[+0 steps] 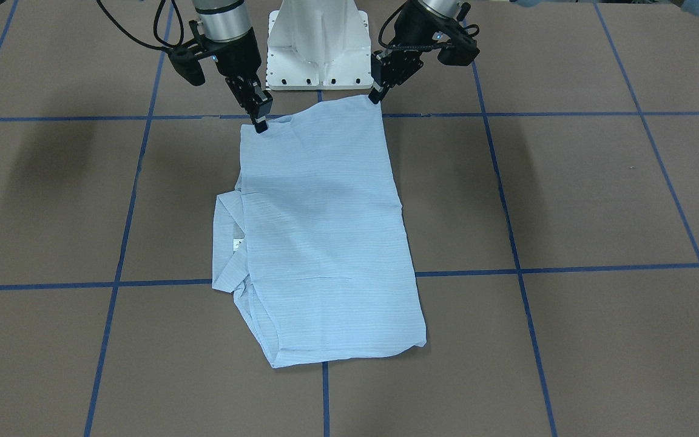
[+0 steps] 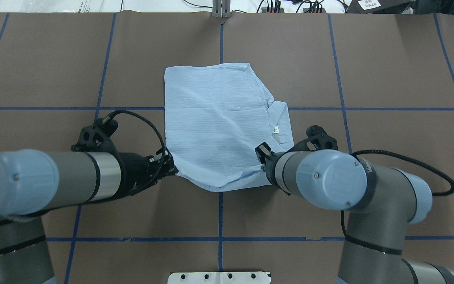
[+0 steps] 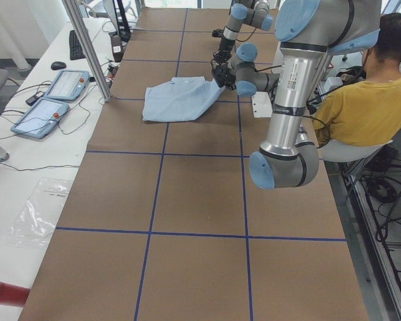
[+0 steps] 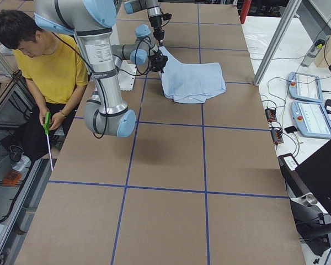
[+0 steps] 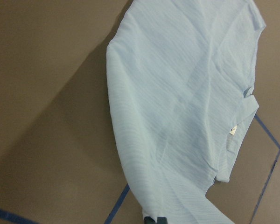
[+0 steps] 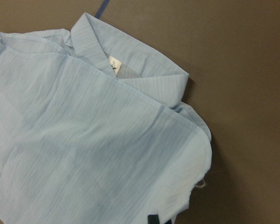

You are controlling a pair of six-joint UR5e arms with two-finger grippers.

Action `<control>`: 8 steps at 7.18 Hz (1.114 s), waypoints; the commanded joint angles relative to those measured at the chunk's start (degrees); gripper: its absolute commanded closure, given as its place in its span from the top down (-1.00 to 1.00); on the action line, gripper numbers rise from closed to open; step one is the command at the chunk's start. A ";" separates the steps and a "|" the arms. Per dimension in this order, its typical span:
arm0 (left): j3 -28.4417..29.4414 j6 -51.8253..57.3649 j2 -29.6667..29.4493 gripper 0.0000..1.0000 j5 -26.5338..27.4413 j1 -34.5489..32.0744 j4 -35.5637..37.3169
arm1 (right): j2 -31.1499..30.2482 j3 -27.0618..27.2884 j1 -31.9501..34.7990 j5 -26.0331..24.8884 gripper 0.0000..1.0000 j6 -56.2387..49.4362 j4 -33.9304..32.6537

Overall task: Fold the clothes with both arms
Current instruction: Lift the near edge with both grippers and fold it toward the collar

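Overhead exterior view shows the shirt [image 2: 215, 122] in the middle of the table [image 2: 53, 59], folded to a narrow rectangle, with the collar [image 2: 283, 118] and white label [image 2: 276, 129] sticking out on the robot's right side. The left gripper [image 2: 172, 169] and the right gripper [image 2: 261, 157] are each clamped on one corner of the edge nearest the robot; this edge is raised a little and sags between them. I judge they hold both corners so the edge can travel level over to the far edge.
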 commanded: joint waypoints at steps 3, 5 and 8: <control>22.92 14.21 -12.01 -1.00 -2.38 -12.81 -1.59 | 16.03 -29.74 14.03 10.37 -1.00 -9.97 9.22; 38.39 15.55 -16.33 -1.00 -2.38 -15.98 -13.15 | 25.53 -49.61 18.35 13.81 -1.00 -13.40 19.05; 46.55 18.10 -19.77 -1.00 -2.38 -17.83 -15.58 | 29.61 -59.97 20.56 14.43 -1.00 -16.49 23.58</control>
